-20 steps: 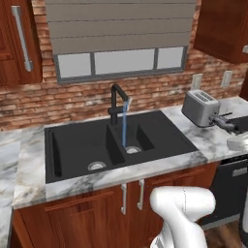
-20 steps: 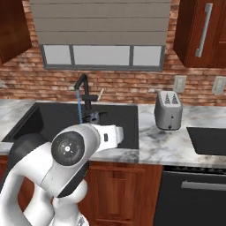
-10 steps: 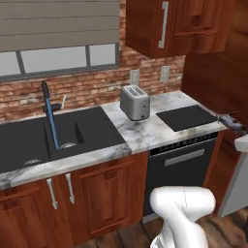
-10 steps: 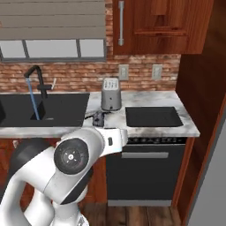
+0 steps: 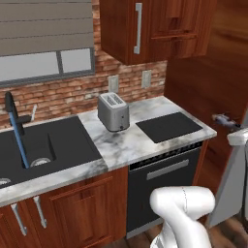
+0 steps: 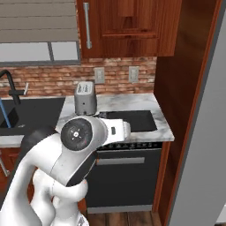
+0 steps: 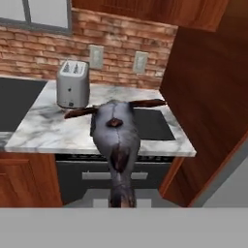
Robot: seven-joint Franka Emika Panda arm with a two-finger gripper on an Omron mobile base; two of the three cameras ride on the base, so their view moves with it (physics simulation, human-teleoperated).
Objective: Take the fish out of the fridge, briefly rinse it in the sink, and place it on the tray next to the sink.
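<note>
Across the left base view, whole scene slid leftward since a second ago as the base drove: large black sunken sink (image 5: 43,145) now at left edge, thin flat black ridged tray (image 5: 168,127) at centre right. Right base view likewise, tray (image 6: 140,120) behind the white arm. Centre of hand view, small dark grey fish (image 7: 117,140) clenched in gripper (image 7: 121,199), short of the tray (image 7: 155,123); probably rinsed, placing next.
</note>
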